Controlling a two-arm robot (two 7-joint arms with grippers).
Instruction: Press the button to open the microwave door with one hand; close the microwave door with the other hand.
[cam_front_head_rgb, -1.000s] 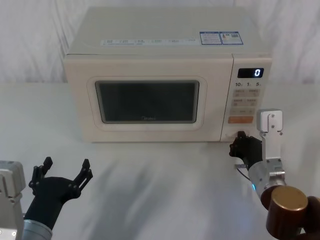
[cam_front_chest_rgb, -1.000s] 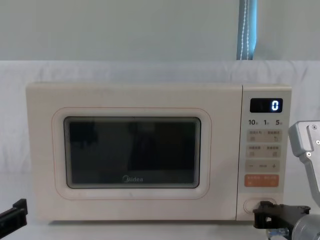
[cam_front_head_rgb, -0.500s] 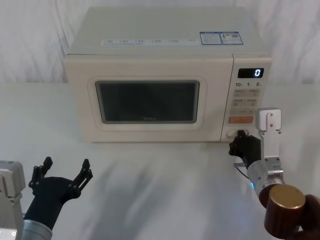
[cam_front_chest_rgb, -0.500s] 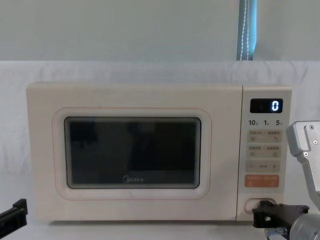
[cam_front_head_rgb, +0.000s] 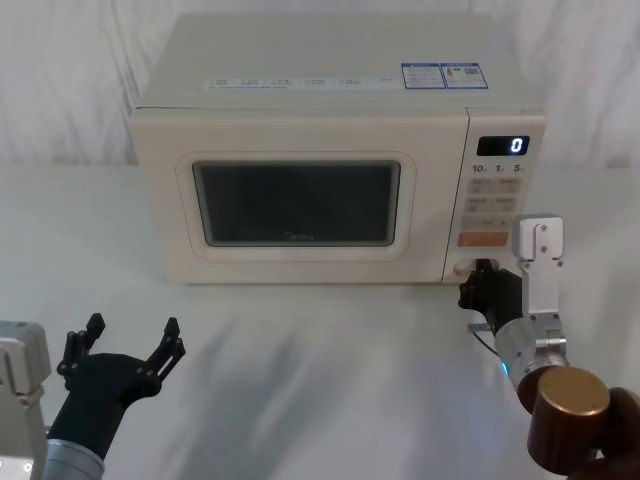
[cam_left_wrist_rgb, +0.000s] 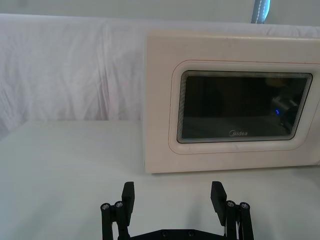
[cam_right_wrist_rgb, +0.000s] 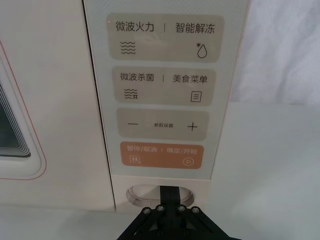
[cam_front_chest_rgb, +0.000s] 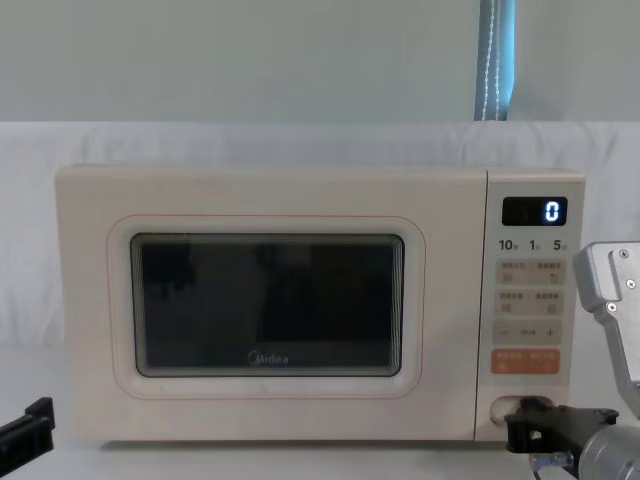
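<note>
The right end effector (cam_right_wrist_rgb: 170, 196), fingers closed to make one blunt tip, presses the button (cam_right_wrist_rgb: 142, 193) directly ahead of it, while the left end effector (cam_front_head_rgb: 125, 345) waits spread open, facing the shut microwave door (cam_front_head_rgb: 300, 205).

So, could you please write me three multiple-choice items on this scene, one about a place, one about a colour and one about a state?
1. Where is the right gripper?
A. at the button, at the control panel's foot
B. on the microwave's roof
C. at the door's window

2. What colour is the key just above the button?
A. green
B. orange
C. black

3. How is the microwave door?
A. wide open
B. removed
C. shut

Answers: 1 A, its fingers meet the button in the right wrist view. 2 B, the orange key sits there. 3 C, it lies flush with the front.
</note>
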